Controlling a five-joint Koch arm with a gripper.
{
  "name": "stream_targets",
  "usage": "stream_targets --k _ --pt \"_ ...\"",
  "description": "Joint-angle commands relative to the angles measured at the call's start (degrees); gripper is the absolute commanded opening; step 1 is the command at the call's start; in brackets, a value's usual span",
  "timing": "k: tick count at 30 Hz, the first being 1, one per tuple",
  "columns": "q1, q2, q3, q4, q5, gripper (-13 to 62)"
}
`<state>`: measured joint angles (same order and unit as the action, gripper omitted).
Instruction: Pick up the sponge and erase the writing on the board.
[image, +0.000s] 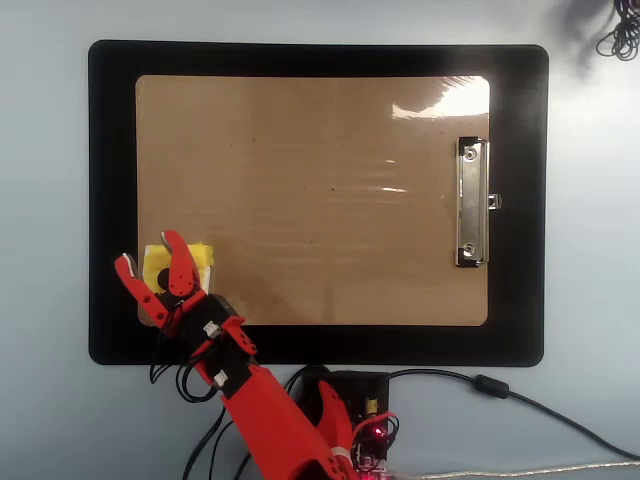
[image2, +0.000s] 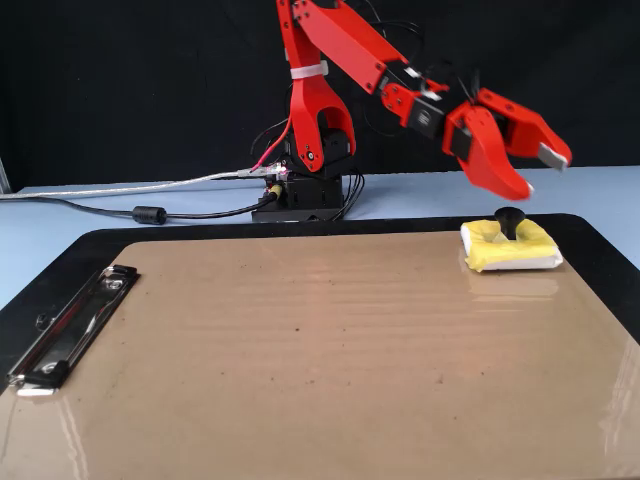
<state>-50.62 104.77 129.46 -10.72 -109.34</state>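
Observation:
The yellow sponge (image: 200, 262) (image2: 495, 250) lies flat on a near corner of the tan board (image: 320, 190) (image2: 300, 350), at the lower left in the overhead view. Its black knob (image2: 511, 220) stands up free. My red gripper (image: 150, 252) (image2: 540, 172) hangs open in the air above the sponge, touching nothing and holding nothing. One finger (image: 182, 268) crosses over the sponge in the overhead view. I see no writing on the board, only a few tiny dark specks and glare.
The board's silver clip (image: 472, 202) (image2: 70, 325) is at its right short edge in the overhead view. A black mat (image: 110, 150) (image2: 600, 250) lies under the board. The arm's base (image: 345, 400) (image2: 305, 190) and cables (image: 490, 385) (image2: 150, 213) sit beside the mat.

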Motion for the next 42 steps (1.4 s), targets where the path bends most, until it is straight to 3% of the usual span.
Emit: stream_targets --k 1,7,12,19,23,27,33,42 --pt "4.22 4.57 1.76 -1.23 5.01 32.3" --pt "17.05 22.5 9.32 1.85 13.18 30.7" --pt "25.14 29.88 7.03 19.25 26.02 29.6" --pt "38.32 30.15 -9.67 53.7 30.5 29.7" --pt "41.13 30.06 -12.13 80.33 30.67 30.0" --pt "43.15 30.06 -11.43 95.54 30.67 30.1" --pt "43.59 29.62 -4.39 97.91 30.41 30.1" --pt "43.86 28.04 5.8 86.92 30.15 30.1"
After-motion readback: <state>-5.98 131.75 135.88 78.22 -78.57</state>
